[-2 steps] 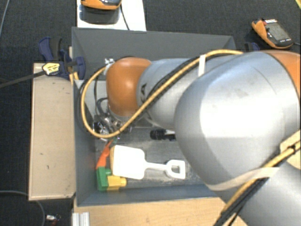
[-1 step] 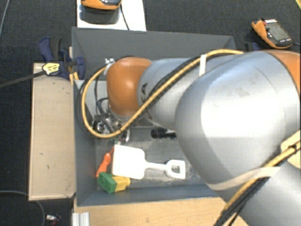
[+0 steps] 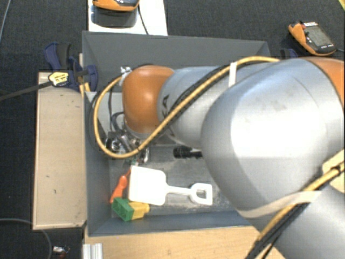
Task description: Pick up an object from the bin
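Note:
My gripper [image 3: 127, 143] hangs low in the left half of the bin, mostly covered by the wrist above it. Just in front of it lies a white toy shovel [image 3: 156, 188], blade to the left and handle pointing right. A small orange piece [image 3: 121, 186] lies against the blade's left edge. A green block [image 3: 123, 209] joined to a yellow block [image 3: 139, 209] sits in the bin's front left corner. A small black object [image 3: 185, 152] lies to the right of the gripper, partly under the arm.
The big grey arm covers the right and middle of the bin, hiding whatever lies beneath it. A yellow cable loops round the wrist close to the bin's left wall.

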Controlling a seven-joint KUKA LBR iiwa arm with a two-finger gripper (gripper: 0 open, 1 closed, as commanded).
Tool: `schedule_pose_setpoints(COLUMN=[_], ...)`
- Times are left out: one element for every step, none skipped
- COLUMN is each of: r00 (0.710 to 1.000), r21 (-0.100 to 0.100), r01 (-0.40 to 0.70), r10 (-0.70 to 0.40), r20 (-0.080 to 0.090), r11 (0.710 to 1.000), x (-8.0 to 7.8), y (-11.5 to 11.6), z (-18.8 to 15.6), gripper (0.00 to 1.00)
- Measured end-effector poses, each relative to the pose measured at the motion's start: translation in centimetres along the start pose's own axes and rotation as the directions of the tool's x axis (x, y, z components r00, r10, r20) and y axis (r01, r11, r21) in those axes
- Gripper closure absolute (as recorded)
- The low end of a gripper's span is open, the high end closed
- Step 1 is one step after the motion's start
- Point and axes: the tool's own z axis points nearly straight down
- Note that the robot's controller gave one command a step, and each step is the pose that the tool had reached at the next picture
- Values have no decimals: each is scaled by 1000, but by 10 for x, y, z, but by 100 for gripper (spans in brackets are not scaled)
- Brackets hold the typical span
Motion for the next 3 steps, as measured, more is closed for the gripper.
schedule_pose_setpoints(r00=[1000,1000,1000], r21=[3,-3,-6], r01=[-1,-2,-2], r10=[1,2,2], r20=[-5,0,3], r11=[1000,1000,1000], x=[1,-1,-2], y=[-1,1,1], z=[-26,-50,-59], gripper=[100,100,100])
